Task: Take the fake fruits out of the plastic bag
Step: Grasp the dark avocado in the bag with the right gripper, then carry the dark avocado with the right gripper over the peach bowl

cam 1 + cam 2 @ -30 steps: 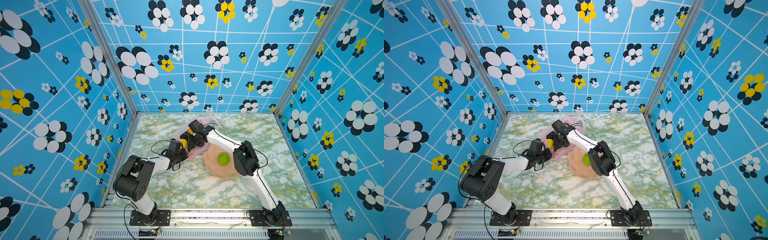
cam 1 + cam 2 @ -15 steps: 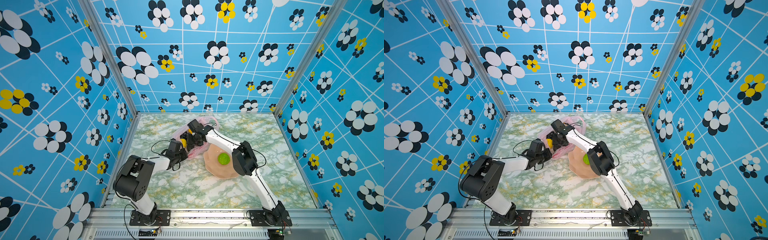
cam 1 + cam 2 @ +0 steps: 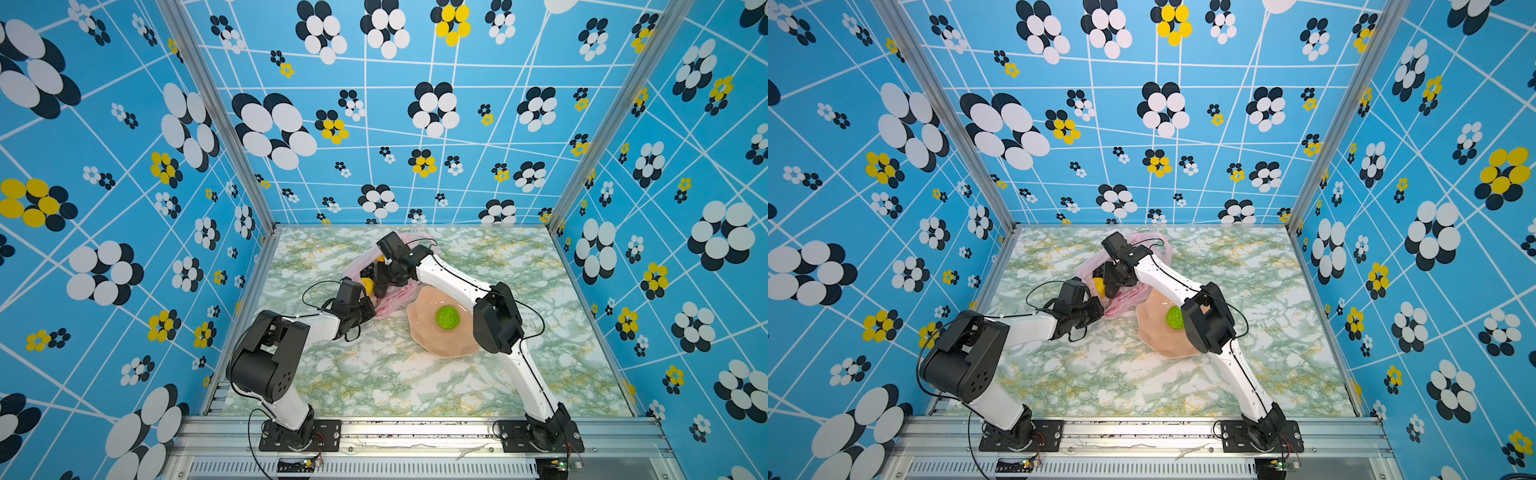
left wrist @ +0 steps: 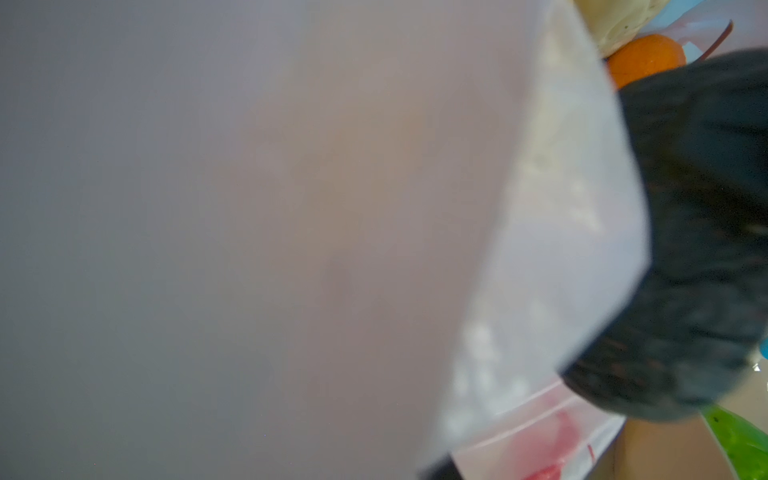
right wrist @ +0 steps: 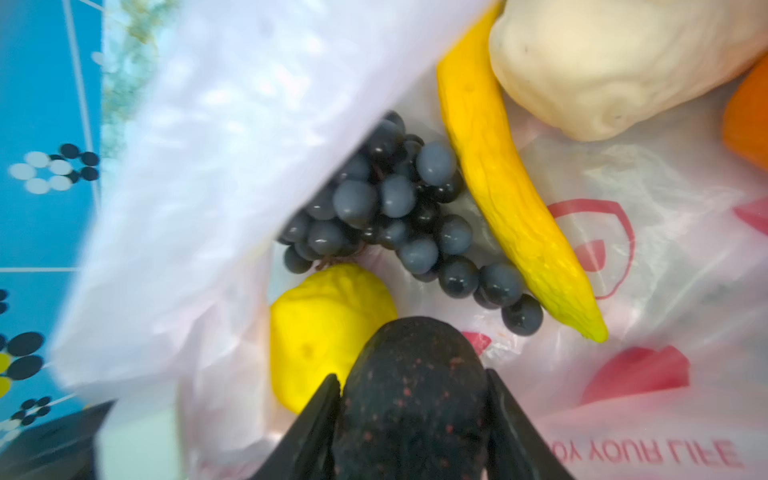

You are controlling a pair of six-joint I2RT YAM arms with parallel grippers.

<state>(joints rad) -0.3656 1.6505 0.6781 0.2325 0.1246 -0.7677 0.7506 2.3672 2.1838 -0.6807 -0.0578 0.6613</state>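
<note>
Now | right jaws grasp dark fruit | left jaws clench bag | print "YOUR LIFE"

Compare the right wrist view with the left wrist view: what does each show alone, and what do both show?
Right wrist only: the black grape bunch, the banana, the yellow fruit, and the right gripper shut on the dark fruit. Left wrist only: a sliver of the green fruit and a bit of the peach dish. Both: the plastic bag, the beige fruit, the orange fruit and that dark fruit.
</note>
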